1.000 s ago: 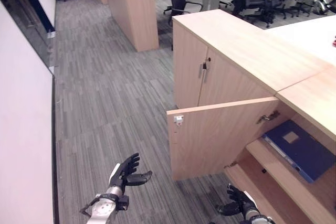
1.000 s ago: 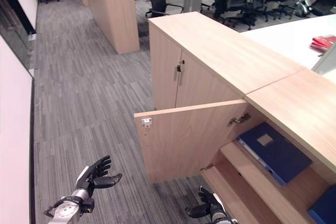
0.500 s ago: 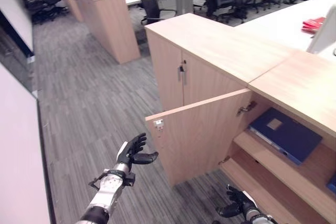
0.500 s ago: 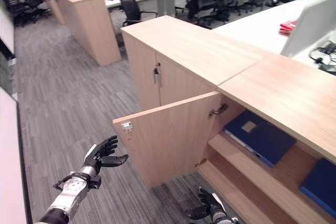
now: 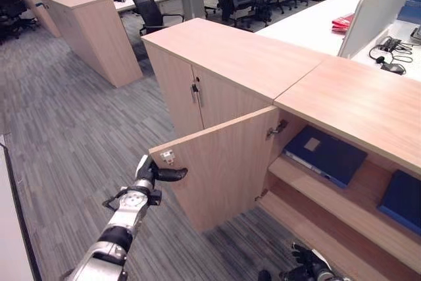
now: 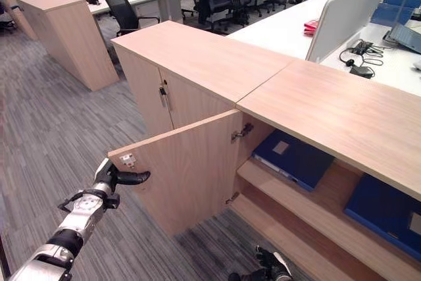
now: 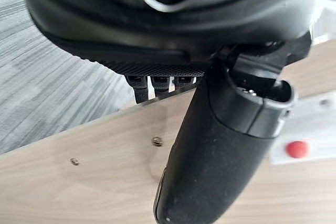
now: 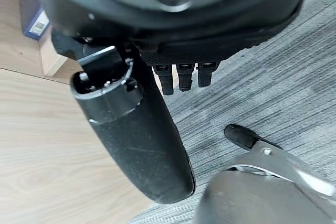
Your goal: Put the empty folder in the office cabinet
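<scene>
The office cabinet [image 5: 355,103] stands with its door [image 5: 217,162] swung wide open. A blue folder [image 5: 325,156] lies flat on the upper shelf, and a second blue folder [image 6: 388,212] lies further right on the same shelf. My left hand [image 5: 148,174] is at the door's free edge, open, with its straight thumb [image 7: 210,161] laid on the inner face beside the latch plate [image 7: 310,142]. Its fingers [image 7: 160,85] reach past the edge. My right hand [image 5: 309,271] hangs low before the lower shelf, relaxed and holding nothing.
A closed twin cabinet [image 5: 217,57] with a key in its lock [image 5: 195,88] adjoins on the left. Another wooden cabinet [image 5: 85,21] and office chairs [image 5: 148,8] stand behind. Desks with a white partition [image 5: 375,11] lie beyond. Grey carpet [image 5: 66,129] spreads to the left.
The camera has swung to the right. My left hand has reached forward and up from the open floor to the door's free edge. The right hand stays low.
</scene>
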Robot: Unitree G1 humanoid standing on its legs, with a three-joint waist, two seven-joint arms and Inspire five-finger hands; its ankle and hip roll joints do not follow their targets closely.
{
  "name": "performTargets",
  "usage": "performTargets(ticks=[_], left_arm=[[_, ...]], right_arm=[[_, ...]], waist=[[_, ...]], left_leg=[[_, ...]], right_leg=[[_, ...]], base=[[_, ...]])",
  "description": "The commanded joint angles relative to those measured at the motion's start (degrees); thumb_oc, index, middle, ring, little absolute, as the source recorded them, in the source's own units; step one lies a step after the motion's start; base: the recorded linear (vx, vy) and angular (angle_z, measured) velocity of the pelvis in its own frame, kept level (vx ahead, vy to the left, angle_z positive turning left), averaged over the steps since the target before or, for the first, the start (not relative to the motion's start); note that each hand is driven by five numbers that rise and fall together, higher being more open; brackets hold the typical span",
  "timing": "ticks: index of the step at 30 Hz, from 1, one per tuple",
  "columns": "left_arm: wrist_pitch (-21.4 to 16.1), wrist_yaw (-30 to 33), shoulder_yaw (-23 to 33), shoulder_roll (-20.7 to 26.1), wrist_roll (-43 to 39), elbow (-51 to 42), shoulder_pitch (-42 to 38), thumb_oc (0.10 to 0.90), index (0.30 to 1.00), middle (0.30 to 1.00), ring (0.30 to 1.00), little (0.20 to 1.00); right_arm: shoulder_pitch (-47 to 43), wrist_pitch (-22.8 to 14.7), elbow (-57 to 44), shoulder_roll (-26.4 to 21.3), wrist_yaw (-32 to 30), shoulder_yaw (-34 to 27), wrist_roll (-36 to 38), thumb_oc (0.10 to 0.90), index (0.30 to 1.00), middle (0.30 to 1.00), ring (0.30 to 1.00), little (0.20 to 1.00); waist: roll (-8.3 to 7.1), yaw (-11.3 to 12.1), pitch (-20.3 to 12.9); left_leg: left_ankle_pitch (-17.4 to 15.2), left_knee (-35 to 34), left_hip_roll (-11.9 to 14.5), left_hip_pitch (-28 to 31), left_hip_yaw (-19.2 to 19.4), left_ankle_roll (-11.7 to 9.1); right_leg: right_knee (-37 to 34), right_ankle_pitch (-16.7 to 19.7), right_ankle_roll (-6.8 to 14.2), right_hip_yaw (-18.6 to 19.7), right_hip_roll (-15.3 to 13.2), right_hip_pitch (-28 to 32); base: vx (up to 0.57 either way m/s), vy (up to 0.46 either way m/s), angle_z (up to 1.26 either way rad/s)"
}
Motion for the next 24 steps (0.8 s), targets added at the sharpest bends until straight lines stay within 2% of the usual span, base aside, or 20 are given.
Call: performTargets(ticks=[1,7,10,11,12,15,17,18,19,21,22,23,24], left_arm=[[-7.0,0.4,-0.8,2.4,-1.1,-0.8,-14.3,0.800,0.900,0.900,0.900,0.900],[-7.2,-0.5,-3.1,-1.6,-1.7,-5.5,-12.5,0.800,0.900,0.900,0.900,0.900],[-7.2,-1.7,-3.7,-4.2,-2.6,-8.9,-9.0,0.800,0.900,0.900,0.900,0.900],[-7.2,-2.9,-3.8,-5.4,-3.1,-11.7,-5.3,0.800,0.900,0.900,0.900,0.900],[-6.9,-4.5,-3.6,-6.2,-4.1,-14.7,-1.0,0.800,0.900,0.900,0.900,0.900],[-6.5,-6.9,-3.8,-6.0,-4.5,-20.0,5.0,0.800,0.900,0.900,0.900,0.900],[-6.5,-7.9,-3.6,-6.0,-4.5,-22.5,9.0,0.800,0.900,0.900,0.900,0.900],[-6.5,-7.9,-3.6,-6.0,-4.5,-22.5,9.0,0.800,0.900,0.900,0.900,0.900],[-6.4,-8.3,-3.8,-6.1,-4.1,-23.6,11.0,0.800,0.900,0.900,0.900,0.900],[-6.4,-9.2,-4.7,-5.5,-2.4,-25.6,14.2,0.800,0.900,0.900,0.900,0.900],[-6.1,-9.8,-5.5,-5.8,-1.7,-26.2,16.7,0.800,0.900,0.900,0.900,0.900],[-6.1,-9.8,-5.5,-5.8,-1.7,-26.2,16.7,0.800,0.900,0.900,0.900,0.900],[-5.8,-11.5,-6.0,-5.4,-1.5,-27.7,18.8,0.800,0.900,0.900,0.900,0.900]], right_arm=[[-3.5,-3.3,1.1,-0.2,-0.6,1.8,-0.9,0.800,0.900,0.900,0.900,0.900],[-4.1,-2.9,1.5,0.1,-1.2,1.4,-1.0,0.800,0.900,0.900,0.900,0.900],[-4.3,-2.7,1.6,0.3,-1.5,0.8,-0.8,0.800,0.900,0.900,0.900,0.900],[-4.2,-2.5,1.7,0.5,-1.4,0.4,-0.8,0.800,0.900,0.900,0.900,0.900],[-4.4,-2.5,1.9,0.5,-1.4,-0.3,-0.8,0.800,0.900,0.900,0.900,0.900],[-5.1,-2.7,0.9,-0.1,-1.5,-0.8,-0.7,0.800,0.900,0.900,0.900,0.900],[-6.5,-2.7,1.2,-0.7,-1.6,-0.2,-1.2,0.800,0.900,0.900,0.900,0.900],[-6.6,-2.7,1.2,-0.7,-1.6,-0.2,-1.2,0.800,0.900,0.900,0.900,0.900],[-7.2,-2.6,1.4,-1.0,-1.7,0.0,-1.3,0.800,0.900,0.900,0.900,0.900],[-8.1,-2.4,2.5,-1.7,-1.7,-0.4,-1.1,0.800,0.900,0.900,0.900,0.900],[-9.0,-2.5,4.2,-1.6,-1.9,-1.8,0.1,0.800,0.900,0.900,0.900,0.900],[-9.0,-2.5,4.2,-1.6,-1.9,-1.8,0.1,0.800,0.900,0.900,0.900,0.900],[-10.4,-2.5,5.6,-0.8,-2.1,-2.9,0.4,0.800,0.900,0.900,0.900,0.900]], waist=[[-0.03,-0.6,-1.5],[0.16,-0.5,-0.8],[0.44,-0.4,-0.4],[0.71,-0.4,-0.2],[0.94,-0.2,0.4],[0.62,0.5,2.3],[0.67,2.0,3.6],[0.62,2.0,3.4],[0.64,2.9,3.6],[0.27,4.8,3.4],[0.51,5.8,3.6],[0.51,5.8,3.6],[0.99,5.5,2.9]], left_leg=[[0.2,-0.4,4.0,-0.5,-6.7,-5.1],[0.4,-0.4,4.1,-0.8,-7.6,-5.4],[0.5,-0.4,4.3,-0.8,-8.0,-5.5],[0.6,-0.4,4.5,-0.4,-8.0,-5.6],[0.5,1.0,5.3,-0.2,-7.8,-6.1],[0.8,9.7,7.6,-4.3,-7.7,-7.5],[2.4,14.4,8.1,-5.9,-11.2,-8.2],[2.6,14.3,8.1,-6.2,-11.2,-8.2],[2.7,14.5,7.1,-6.7,-14.5,-8.1],[-1.1,13.1,3.2,-8.0,-23.9,-7.1],[-2.9,10.9,-0.7,-10.3,-31.5,-5.9],[-2.9,10.9,-0.7,-10.3,-31.5,-5.9],[-3.6,7.7,-1.0,-8.3,-28.7,-4.4]], right_leg=[[1.1,-6.7,7.0,-0.1,-4.0,5.8],[1.2,-7.1,6.8,-0.2,-3.9,5.9],[1.4,-7.3,6.5,-0.1,-3.9,6.0],[1.4,-7.5,6.2,0.1,-3.8,6.1],[1.5,-7.9,5.7,0.9,-3.4,6.3],[1.4,-8.6,4.7,2.5,-2.8,6.1],[1.2,-8.8,4.4,4.2,-2.1,6.2],[1.1,-8.7,4.4,4.2,-2.1,6.0],[1.2,-8.7,4.4,5.1,-2.1,5.5],[1.7,-8.7,4.7,8.3,-2.6,3.9],[2.6,-8.9,4.4,11.4,-2.1,2.8],[2.6,-8.9,4.4,11.4,-2.1,2.8],[3.4,-9.0,4.8,12.8,-2.1,1.8]], base=[[0.00,-0.046,0.02],[-0.01,-0.031,0.02],[0.00,-0.034,0.11],[0.01,-0.049,0.14],[-0.01,-0.060,0.04],[-0.07,-0.051,-0.08],[-0.03,0.023,-0.28],[-0.01,0.066,-0.72],[0.01,0.054,-0.99],[0.09,0.072,-1.04],[0.09,0.054,-1.03],[0.05,0.162,-1.37],[0.03,0.160,-1.01]])
